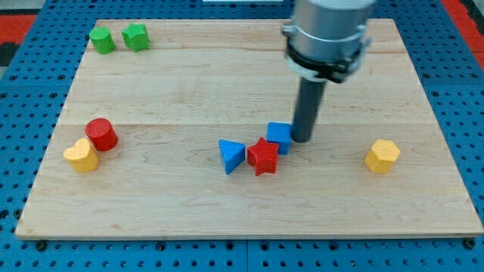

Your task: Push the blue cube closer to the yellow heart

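Observation:
The blue cube (279, 134) sits near the board's middle, touching the red star (263, 156) at its lower left. The yellow heart (81, 155) lies far off at the view's left, next to the red cylinder (100, 134). My tip (302, 139) stands right against the blue cube's right side. The arm's grey body hangs above it at the view's top.
A blue triangle (231, 156) lies just left of the red star. A yellow hexagon block (382, 156) sits at the view's right. A green cylinder (101, 40) and a green star-shaped block (135, 36) sit at the top left. The wooden board (242, 219) ends at the blue pegboard.

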Tool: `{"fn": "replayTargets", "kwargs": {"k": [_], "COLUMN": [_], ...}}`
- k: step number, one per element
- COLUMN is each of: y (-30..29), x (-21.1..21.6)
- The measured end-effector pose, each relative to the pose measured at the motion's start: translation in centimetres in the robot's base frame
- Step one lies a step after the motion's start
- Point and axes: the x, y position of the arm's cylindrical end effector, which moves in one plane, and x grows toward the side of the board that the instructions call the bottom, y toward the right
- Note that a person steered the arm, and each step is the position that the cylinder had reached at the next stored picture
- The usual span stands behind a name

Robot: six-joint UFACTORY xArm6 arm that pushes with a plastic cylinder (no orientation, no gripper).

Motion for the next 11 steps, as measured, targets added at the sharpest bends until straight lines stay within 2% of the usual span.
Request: {"fn": "replayTargets", "kwargs": {"k": [1, 2, 5, 7, 8, 9, 10, 11], "y": [-5.7, 2.6, -15.6, -21.0, -22.9, -22.8, -20.2, -20.9], "x": [-0.5, -0.2, 1.5, -1.1, 2.1, 3.9, 5.2, 8.2]}}
